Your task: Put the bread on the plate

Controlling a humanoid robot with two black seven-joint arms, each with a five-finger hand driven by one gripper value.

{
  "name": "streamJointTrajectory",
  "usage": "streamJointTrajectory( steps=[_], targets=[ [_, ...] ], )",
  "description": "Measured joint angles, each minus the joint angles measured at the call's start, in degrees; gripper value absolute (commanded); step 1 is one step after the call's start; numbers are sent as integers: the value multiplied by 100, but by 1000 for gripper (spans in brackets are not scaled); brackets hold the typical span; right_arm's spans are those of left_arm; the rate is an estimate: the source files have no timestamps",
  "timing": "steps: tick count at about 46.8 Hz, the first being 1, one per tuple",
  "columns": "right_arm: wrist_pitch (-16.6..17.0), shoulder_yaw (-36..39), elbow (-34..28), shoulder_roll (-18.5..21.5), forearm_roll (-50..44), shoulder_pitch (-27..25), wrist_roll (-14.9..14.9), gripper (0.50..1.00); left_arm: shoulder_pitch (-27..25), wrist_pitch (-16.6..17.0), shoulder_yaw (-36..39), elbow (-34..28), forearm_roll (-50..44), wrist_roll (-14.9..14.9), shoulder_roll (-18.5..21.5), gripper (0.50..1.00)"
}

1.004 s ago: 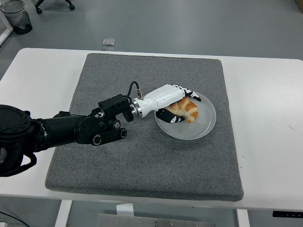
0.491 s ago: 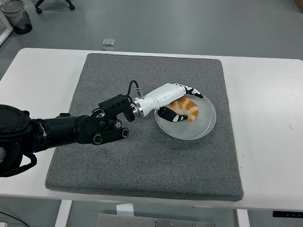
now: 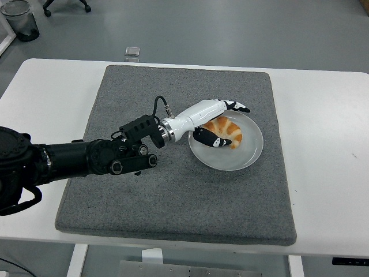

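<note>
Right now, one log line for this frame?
arm: left | left hand: fingers spread over bread, opening | bread: lying on plate | plate: on grey mat | right arm: not in view

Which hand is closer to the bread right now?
Left. The left hand is over the bread on the plate, fingers open; the right hand is out of view.

A mat point(image 3: 173, 190) covers the middle of the desk point(image 3: 323, 173). The plate point(image 3: 230, 158) sits on the mat toward 2 o'clock, with the bread point(image 3: 228, 130) in its 10 o'clock part. The left hand point(image 3: 216, 118) reaches over the bread from 9 o'clock.
</note>
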Motion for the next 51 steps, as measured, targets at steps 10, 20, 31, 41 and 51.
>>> streamJointTrajectory(
  steps=[10, 20, 31, 41, 51],
  targets=[
    [0, 0, 0, 0, 0, 0, 0, 938, -16, -145, -427, -232, -420, 8, 211, 934],
    [0, -4, 0, 0, 0, 0, 0, 938, -23, -930, -1494, -264, -958, 56, 485, 947],
    [0, -17, 5, 0, 0, 0, 1, 938, -95, -2220, -2378, -251, -1929, 105, 959, 949],
    [8, -18, 9, 0, 0, 0, 0, 938, -108, -3006, -2982, -160, -2746, 561, 1357, 956],
    [3, -18, 9, 0, 0, -1, 0, 938, -109, -3538, -3470, -62, -3563, 1082, 1678, 958]
  ],
)
